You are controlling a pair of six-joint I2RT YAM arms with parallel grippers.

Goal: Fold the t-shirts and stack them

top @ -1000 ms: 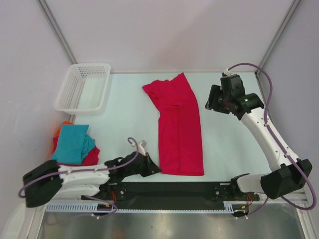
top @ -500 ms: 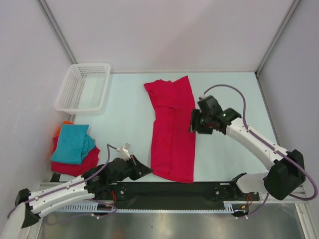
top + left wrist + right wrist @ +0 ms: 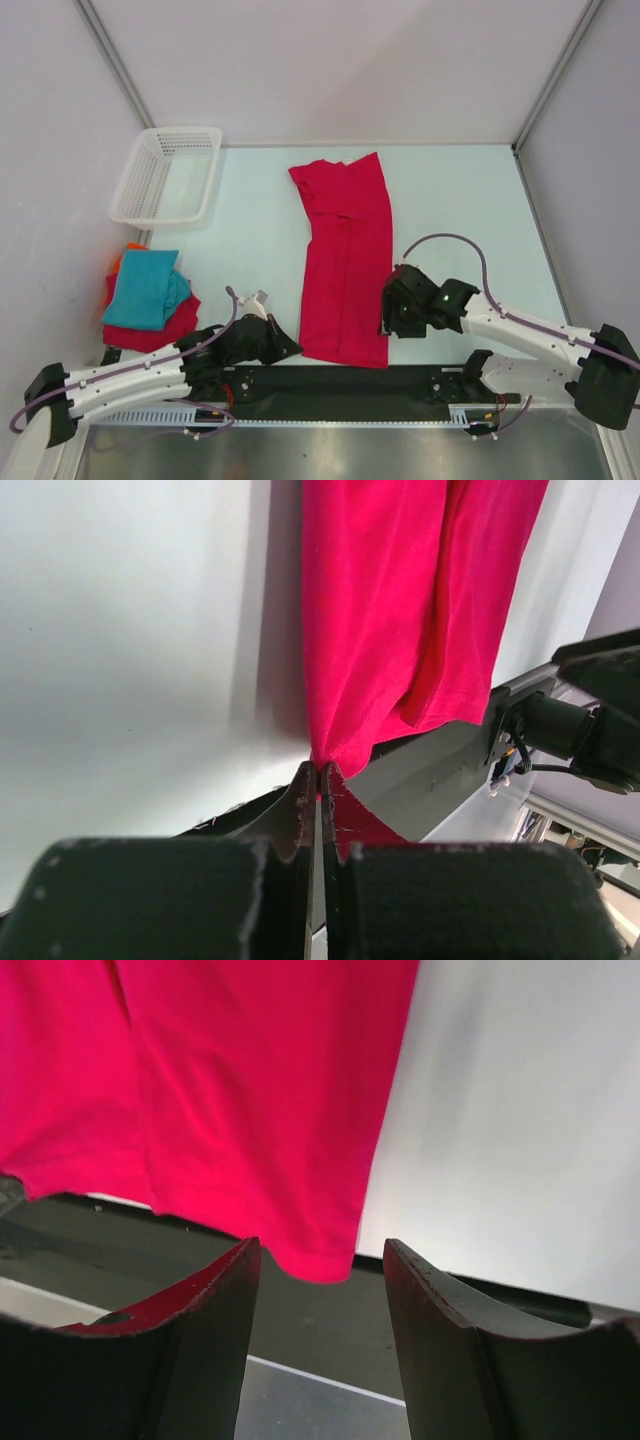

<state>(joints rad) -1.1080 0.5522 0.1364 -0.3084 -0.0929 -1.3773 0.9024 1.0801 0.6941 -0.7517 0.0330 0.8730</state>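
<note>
Shows crimson t-shirt (image 3: 345,265) lying lengthwise mid-frame on desk (image 3: 250,220); grips its lower-left corner in closed left jaws; holds right jaws wide at lower-right corner.

The left end effector (image 3: 320,773) pinches a corner of the crimson t-shirt (image 3: 400,600) lying on the table (image 3: 120,630)

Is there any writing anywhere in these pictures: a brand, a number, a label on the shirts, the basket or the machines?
No text can be read in any view.
The crimson t-shirt is plain cloth with no print.
The folded t-shirts show no print or tag.
The white basket bears no visible label.
</note>
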